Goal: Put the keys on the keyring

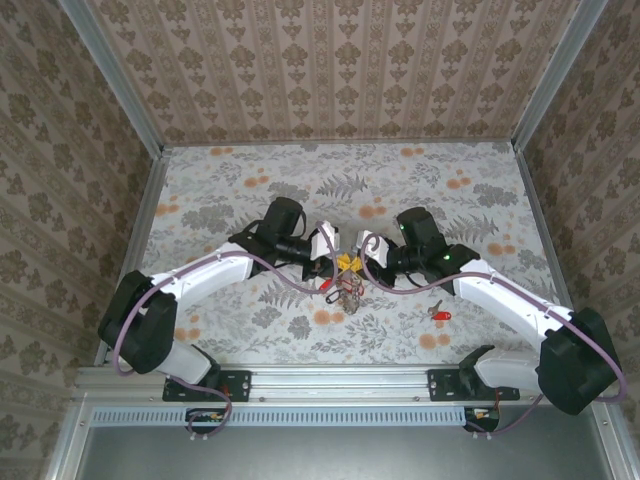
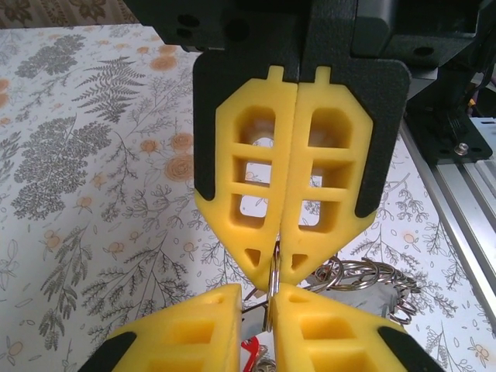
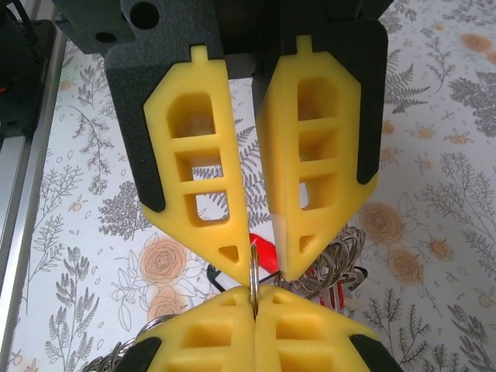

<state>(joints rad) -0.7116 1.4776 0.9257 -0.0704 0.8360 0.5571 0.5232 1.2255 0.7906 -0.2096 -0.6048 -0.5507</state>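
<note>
We judge the keyring (image 3: 253,271) to be light, stiff and slick. It is a thin steel band seen edge-on, so it wants pinching flat across its rim, clear of whatever hangs on it. The keys (image 1: 328,290) look light too, and are best taken by their plastic heads.

The keyring stands upright above the floral worktop (image 1: 230,190), right between the two claws. On its left, the left claw (image 3: 262,256) is only narrowly open. Its yellow fingertips flank the rim with a sliver of gap, and we cannot tell whether either pad touches it. On the keyring's right, the right claw (image 2: 279,260) is closed tight on the rim.

Just beside the keyring, on its near side, sit the bunched keys and some small wire rings (image 2: 364,279). Well to its right a lone red key (image 1: 438,314) lies flat, apparently not yet threaded.
</note>
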